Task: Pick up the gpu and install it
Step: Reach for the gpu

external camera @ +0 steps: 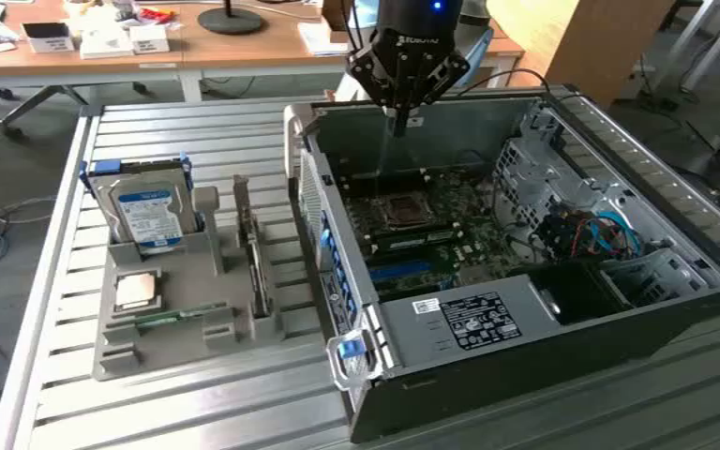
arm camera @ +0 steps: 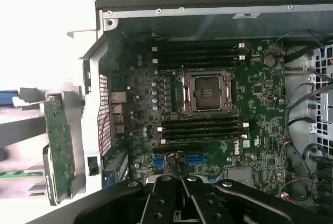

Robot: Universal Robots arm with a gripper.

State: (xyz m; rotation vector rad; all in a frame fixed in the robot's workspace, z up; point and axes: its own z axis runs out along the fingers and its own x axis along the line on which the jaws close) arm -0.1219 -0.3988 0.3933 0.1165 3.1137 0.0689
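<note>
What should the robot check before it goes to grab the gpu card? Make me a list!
1. Empty tool: ok, shut on nothing.
2. Open tool for grabbing: not ok, it is shut.
3. Near the gpu: not ok, the tool hangs over the computer case; the gpu stands off to the exterior view's left.
4. Reachable gpu: ok, upright in the grey holder, nothing on top.
5. Open computer case: ok, the motherboard shows.
6. Free blue slots: ok, nothing plugged in.
</note>
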